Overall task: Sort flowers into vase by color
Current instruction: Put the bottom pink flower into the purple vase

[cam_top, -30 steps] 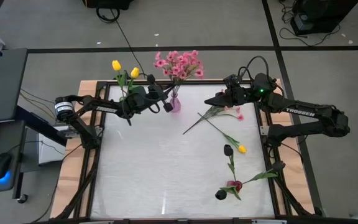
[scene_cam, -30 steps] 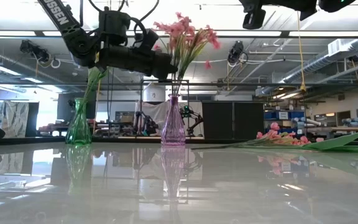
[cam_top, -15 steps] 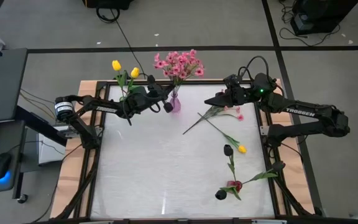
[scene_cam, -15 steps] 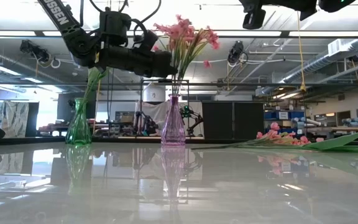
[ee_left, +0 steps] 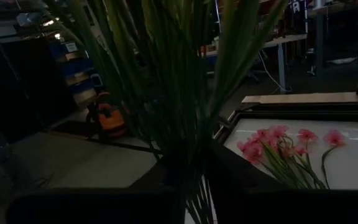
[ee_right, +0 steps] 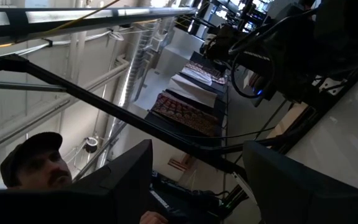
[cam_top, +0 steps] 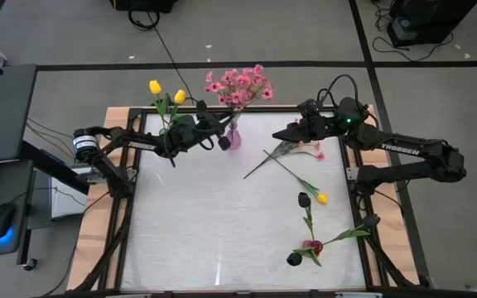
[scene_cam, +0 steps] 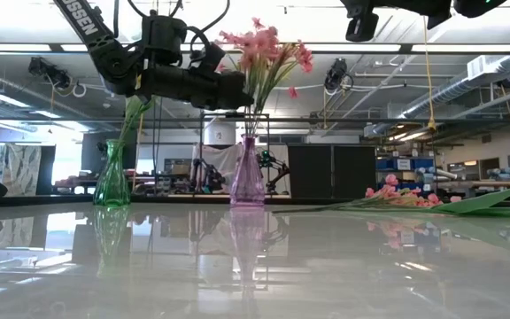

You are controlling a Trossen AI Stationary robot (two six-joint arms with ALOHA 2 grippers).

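Now the left gripper point(cam_top: 221, 133), just beside the purple vase point(scene_cam: 247, 182), is starting to let go of the pink flowers point(scene_cam: 268, 49), which stand in that vase, so this bunch looks sorted.

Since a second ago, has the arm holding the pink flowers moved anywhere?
No. The left gripper stays beside the purple vase, at the pink flowers.

Place: a big robot lab or workshop.
Roof: bare pipes point(scene_cam: 467, 75) and long lights point(scene_cam: 104, 47) up high (like a factory).
Room behind: work benches point(scene_cam: 494, 184) and dark cabinets point(scene_cam: 330, 171).
Floor: grey, with loose cables point(cam_top: 151, 25).
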